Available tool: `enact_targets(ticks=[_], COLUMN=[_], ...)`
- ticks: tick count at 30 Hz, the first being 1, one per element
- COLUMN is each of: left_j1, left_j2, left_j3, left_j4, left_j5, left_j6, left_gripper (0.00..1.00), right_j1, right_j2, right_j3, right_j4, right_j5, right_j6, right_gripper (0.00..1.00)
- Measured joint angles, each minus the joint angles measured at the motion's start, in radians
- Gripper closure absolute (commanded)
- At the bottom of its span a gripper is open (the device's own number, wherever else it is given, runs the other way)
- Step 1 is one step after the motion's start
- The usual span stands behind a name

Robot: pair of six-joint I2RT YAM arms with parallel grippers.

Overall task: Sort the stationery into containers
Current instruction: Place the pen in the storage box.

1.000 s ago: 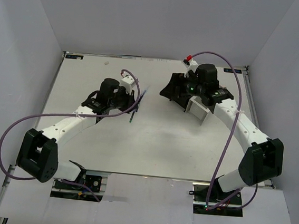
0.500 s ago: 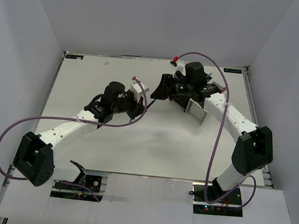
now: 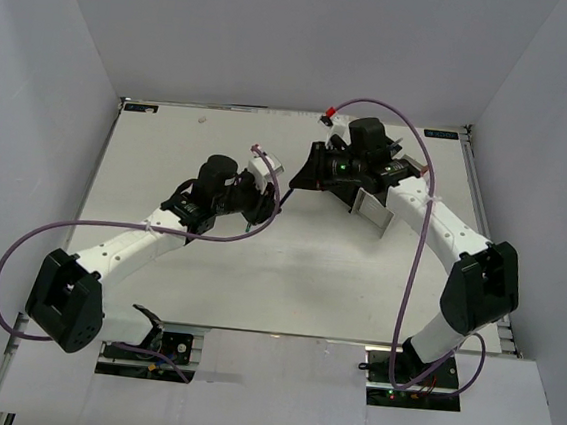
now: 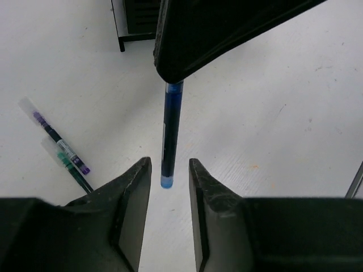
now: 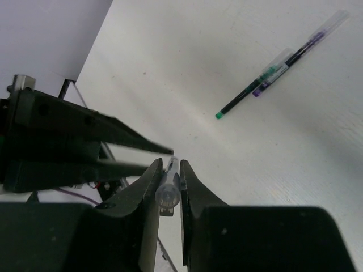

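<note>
The blue pen (image 4: pixel 172 133) hangs in the air above the table (image 4: pixel 283 141), roughly midway between the two arms and off the surface. It is carried by one end only. The right gripper (image 5: pixel 171 165) is clamped on its clear capped end, jaws pressed to the barrel on both sides. The left gripper (image 4: pixel 169 164) stands around the opposite, blue tip with its jaws slightly parted, and a sliver of table shows on each side of the barrel, so it does not appear to be holding. This reads as a handover between the arms. The pen is presented end-on so each gripper can take its own end without fouling the other, and the right one looks to bear the weight alone. The black container (image 4: pixel 136 17) sits just beyond the meeting point. The white container (image 3: pixel 374 207) stands under the right arm, which probably explains why the pen goes to that side. A purple pen (image 4: pixel 52 136) and a green pen (image 4: pixel 71 164) lie side by side on the table near the left gripper, unsorted. Much is hidden. The right gripper's body covers the pen's upper half in the left wrist view, and the right wrist view shows only the cap. From above, the pen is almost lost between the two grippers. The black container is cut off by the frame, the white one is partly masked by the arm, and neither shows its contents.
</note>
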Motion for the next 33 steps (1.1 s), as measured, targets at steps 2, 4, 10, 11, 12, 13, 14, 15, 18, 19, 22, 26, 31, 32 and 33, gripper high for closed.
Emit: enact_targets(ticks=[2,4,10,11,12,13,14,15,18,19,22,26,31,32,33], left_j1=[0.000,-0.001,-0.001,-0.001,-0.001,0.000,0.001,0.003,0.005,0.006,0.010,0.017,0.023,0.024,0.025], left_j2=[0.000,0.000,0.005,0.010,0.016,0.025,0.033,0.045,0.076,0.083,0.103,0.142,0.177,0.185,0.195], left_j3=[-0.002,-0.005,-0.016,-0.016,-0.016,-0.016,-0.016,-0.016,-0.017,-0.018,-0.018,-0.018,-0.018,-0.018,-0.018], left_j4=[0.008,0.018,-0.003,-0.014,-0.025,-0.037,-0.048,-0.063,-0.107,-0.120,-0.147,-0.177,-0.200,-0.202,-0.204], left_j5=[-0.016,-0.048,-0.234,-0.270,-0.298,-0.328,-0.351,-0.373,-0.418,-0.427,-0.446,-0.453,-0.467,-0.471,-0.475], left_j6=[-0.008,-0.030,-0.170,-0.200,-0.225,-0.251,-0.274,-0.299,-0.363,-0.382,-0.426,-0.467,-0.497,-0.500,-0.504], left_gripper=[0.33,0.13,0.02,0.02,0.02,0.02,0.02,0.02,0.02,0.02,0.02,0.02,0.02,0.02,0.02], right_j1=[-0.001,-0.013,-0.088,-0.104,-0.122,-0.139,-0.158,-0.177,-0.240,-0.262,-0.313,-0.340,-0.341,-0.341,-0.341], right_j2=[-0.008,-0.023,-0.161,-0.197,-0.233,-0.263,-0.293,-0.316,-0.362,-0.367,-0.360,-0.313,-0.262,-0.254,-0.247], right_j3=[0.000,-0.002,-0.044,-0.059,-0.073,-0.085,-0.098,-0.110,-0.153,-0.168,-0.212,-0.259,-0.319,-0.323,-0.325], right_j4=[-0.006,-0.014,-0.052,-0.057,-0.061,-0.062,-0.062,-0.062,-0.062,-0.062,-0.063,-0.061,-0.043,-0.039,-0.038], right_j5=[0.030,0.070,0.293,0.347,0.402,0.454,0.509,0.556,0.661,0.687,0.736,0.758,0.757,0.758,0.758], right_j6=[-0.018,-0.038,-0.124,-0.143,-0.159,-0.173,-0.188,-0.198,-0.223,-0.229,-0.238,-0.236,-0.224,-0.221,-0.220], right_gripper=[0.92,0.92,0.92,0.92,0.92,0.92,0.92,0.92,0.92,0.92,0.91,0.86,0.66,0.64,0.57])
